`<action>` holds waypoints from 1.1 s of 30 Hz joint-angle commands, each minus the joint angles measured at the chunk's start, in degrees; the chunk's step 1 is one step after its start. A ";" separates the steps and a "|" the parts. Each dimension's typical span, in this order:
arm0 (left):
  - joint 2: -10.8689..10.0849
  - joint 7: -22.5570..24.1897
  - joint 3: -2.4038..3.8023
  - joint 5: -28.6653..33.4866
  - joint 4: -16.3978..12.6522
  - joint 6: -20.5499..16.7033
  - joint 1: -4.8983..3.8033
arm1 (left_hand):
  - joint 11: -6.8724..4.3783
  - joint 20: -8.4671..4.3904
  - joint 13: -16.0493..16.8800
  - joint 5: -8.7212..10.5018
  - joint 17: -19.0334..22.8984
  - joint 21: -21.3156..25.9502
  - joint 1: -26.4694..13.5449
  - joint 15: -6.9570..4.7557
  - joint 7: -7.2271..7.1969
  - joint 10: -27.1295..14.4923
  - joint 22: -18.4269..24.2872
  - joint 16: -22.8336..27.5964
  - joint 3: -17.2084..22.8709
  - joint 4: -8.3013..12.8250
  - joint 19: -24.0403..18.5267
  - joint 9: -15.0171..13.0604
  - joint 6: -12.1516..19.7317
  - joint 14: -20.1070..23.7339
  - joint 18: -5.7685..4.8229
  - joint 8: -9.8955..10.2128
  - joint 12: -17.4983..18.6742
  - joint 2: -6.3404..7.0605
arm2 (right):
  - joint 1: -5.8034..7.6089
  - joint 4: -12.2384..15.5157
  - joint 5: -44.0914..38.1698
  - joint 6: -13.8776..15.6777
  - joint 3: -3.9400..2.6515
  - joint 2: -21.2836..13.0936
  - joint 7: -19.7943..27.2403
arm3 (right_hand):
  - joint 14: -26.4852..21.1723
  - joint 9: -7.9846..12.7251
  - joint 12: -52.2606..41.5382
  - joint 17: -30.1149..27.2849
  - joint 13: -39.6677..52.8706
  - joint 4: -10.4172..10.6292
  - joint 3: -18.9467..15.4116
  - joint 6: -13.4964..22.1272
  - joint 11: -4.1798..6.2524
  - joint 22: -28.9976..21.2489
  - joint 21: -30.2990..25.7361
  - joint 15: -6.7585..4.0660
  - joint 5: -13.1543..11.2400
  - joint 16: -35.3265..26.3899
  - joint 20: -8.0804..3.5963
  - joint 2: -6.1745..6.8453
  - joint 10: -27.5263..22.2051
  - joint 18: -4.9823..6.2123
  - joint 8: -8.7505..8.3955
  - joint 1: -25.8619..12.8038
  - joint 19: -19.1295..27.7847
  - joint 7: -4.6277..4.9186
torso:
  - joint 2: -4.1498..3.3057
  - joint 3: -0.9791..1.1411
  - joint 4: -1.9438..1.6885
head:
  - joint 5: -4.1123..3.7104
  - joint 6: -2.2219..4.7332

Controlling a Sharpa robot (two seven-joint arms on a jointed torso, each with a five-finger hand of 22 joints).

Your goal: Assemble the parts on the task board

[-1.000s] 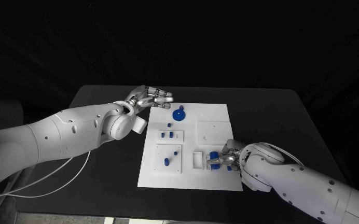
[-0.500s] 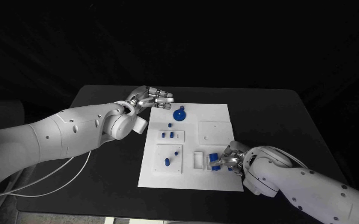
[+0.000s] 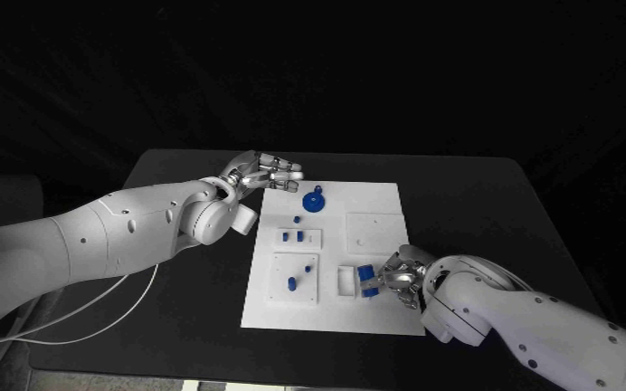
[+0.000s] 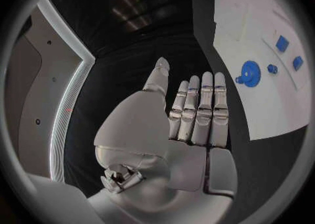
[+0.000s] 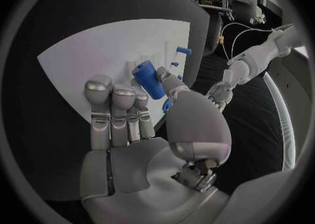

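Note:
The white task board (image 3: 333, 314) lies in the middle of the black table. My right hand (image 3: 401, 275) is over its near right part and pinches a blue cylindrical part (image 5: 149, 79) between thumb and fingers, beside a small white frame (image 3: 347, 280). That same part (image 3: 369, 275) also shows in the head view, with a finger of my right hand across it. My left hand (image 3: 268, 172) hovers at the board's far left corner, fingers straight and side by side, holding nothing (image 4: 190, 113). A blue gear (image 3: 312, 201) lies near it.
Small blue pieces (image 3: 296, 236) stand in white blocks along the board's left side, and a blue peg (image 3: 289, 280) stands in the near block. A bare white square (image 3: 374, 228) sits at centre right. A pale cable (image 3: 91, 309) trails over the table's left.
My right hand has edged a little toward the board's middle with the blue part still in it, and its forearm has swung lower. The left hand has stayed put.

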State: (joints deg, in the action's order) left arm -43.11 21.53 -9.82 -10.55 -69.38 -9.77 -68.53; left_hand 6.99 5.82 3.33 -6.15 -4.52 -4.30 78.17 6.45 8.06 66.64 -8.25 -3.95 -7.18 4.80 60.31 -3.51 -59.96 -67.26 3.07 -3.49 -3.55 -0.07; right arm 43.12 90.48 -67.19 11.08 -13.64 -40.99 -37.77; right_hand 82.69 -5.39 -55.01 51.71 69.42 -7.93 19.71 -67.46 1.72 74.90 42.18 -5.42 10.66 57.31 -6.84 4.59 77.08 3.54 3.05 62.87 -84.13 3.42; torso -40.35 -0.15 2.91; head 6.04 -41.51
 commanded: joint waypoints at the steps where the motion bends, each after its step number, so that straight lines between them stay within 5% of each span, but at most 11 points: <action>1: 0.11 0.20 0.03 -0.25 -0.12 0.73 -0.03 | -0.02 -0.21 0.05 -0.39 -0.10 -0.36 -0.18 0.07 -0.11 -0.47 0.05 0.25 0.17 -0.09 -0.11 -0.06 0.27 -0.41 -0.53 -0.17 0.12 0.32 | 0.18 0.04 1.37 -0.58 -0.04 0.48 0.30 | 0.03 -0.29 0.12 -0.05 -0.05 -1.10 0.78 -0.40 0.48 5.17 0.21 -0.26 -0.01 -0.16 -0.06 -0.37 0.04 -0.07 0.58 0.34 -2.77 -0.16 | -0.03 -0.02 -0.04 | -0.04 -0.01; 27: 0.47 -0.20 0.04 -0.29 -0.01 1.45 -0.03 | 0.08 -0.16 0.05 -0.40 -0.10 -0.43 -0.46 0.17 -0.08 -0.75 0.41 0.28 0.24 -0.29 -0.15 -0.07 0.31 -0.09 -0.54 -0.18 0.12 0.32 | 1.83 -4.69 -3.24 -8.24 0.57 5.30 -0.53 | -0.01 -0.15 1.04 -0.24 -1.00 2.27 -2.50 -0.02 0.36 5.08 -0.55 -0.24 -1.19 -1.01 -0.05 -0.13 -0.39 -0.20 0.58 -0.12 -2.67 -0.11 | -0.04 0.01 -0.02 | 0.28 -0.31; 33: 0.47 -0.31 0.04 -0.31 -0.02 1.48 -0.03 | 0.10 -0.09 0.05 -0.40 -0.11 -0.44 -0.57 0.20 -0.07 -0.80 0.53 0.25 0.27 -0.40 -0.17 -0.06 0.35 0.00 -0.47 -0.17 0.12 0.31 | 1.90 -5.47 -3.31 -8.69 0.72 5.94 -0.33 | 0.06 -0.26 1.07 -0.13 -1.15 5.95 -3.35 0.06 0.36 5.07 -0.69 -0.19 -3.75 -1.07 -0.04 1.07 -0.36 -0.15 0.57 -0.23 -2.68 -0.10 | -0.04 0.01 -0.04 | 0.51 -0.44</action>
State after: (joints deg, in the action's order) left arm -42.77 21.09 -9.82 -10.71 -69.31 -9.28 -68.53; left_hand 6.98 5.82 3.33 -6.37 -4.56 -4.52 77.94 6.45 8.07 66.23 -7.78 -3.95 -7.02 4.64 60.30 -3.51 -59.96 -67.26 3.07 -3.49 -3.54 0.16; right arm 45.16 85.14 -69.57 4.55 -13.08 -35.20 -38.25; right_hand 82.68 -5.71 -54.11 51.52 68.29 -1.87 16.32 -67.44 1.85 74.93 41.78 -5.37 7.08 56.54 -6.84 5.02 76.81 3.53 4.02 63.24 -84.13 3.44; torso -40.40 -0.12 2.88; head 6.47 -41.90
